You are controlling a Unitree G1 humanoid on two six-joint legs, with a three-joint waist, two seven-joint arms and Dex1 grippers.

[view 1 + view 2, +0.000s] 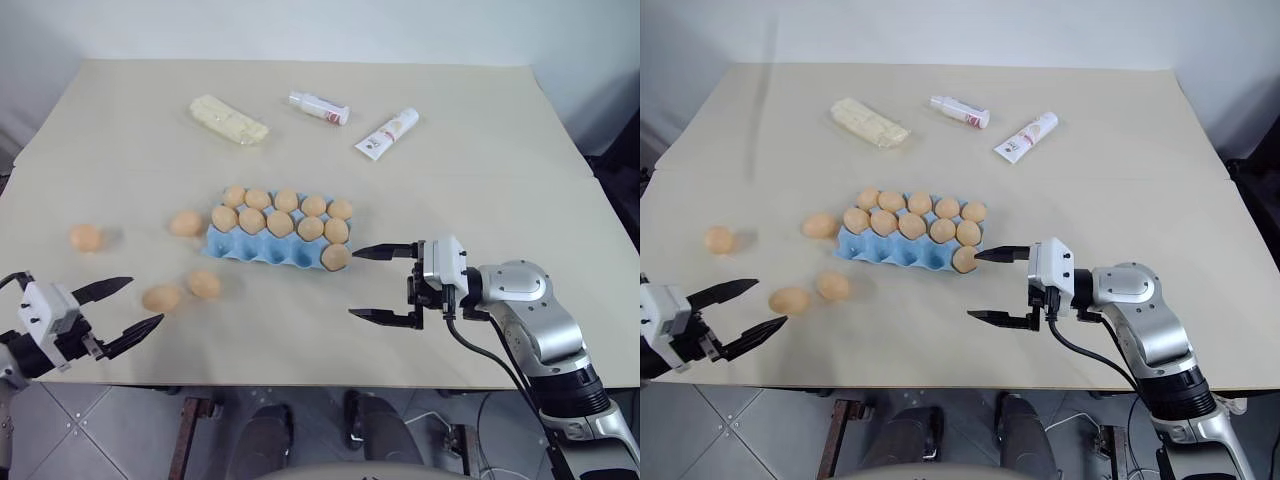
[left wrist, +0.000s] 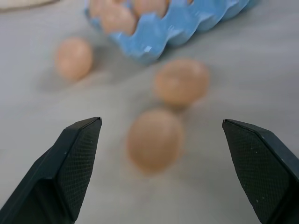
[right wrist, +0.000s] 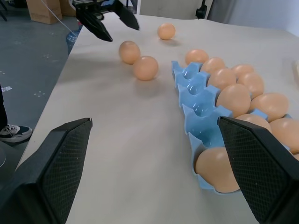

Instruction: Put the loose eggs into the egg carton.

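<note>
Looking down from the head views: left gripper [image 1: 112,307] spread wide and empty, two loose eggs [image 1: 182,291] just beyond its fingertips, one more beside the egg carton [image 1: 262,250], another off at the left. Right gripper [image 1: 385,283] also wide, empty, its upper finger tip near the carton's corner egg. Left wrist view: one egg sits between the open jaws, not touched. Right wrist view: the carton's empty near row lies ahead between the jaws.
</note>
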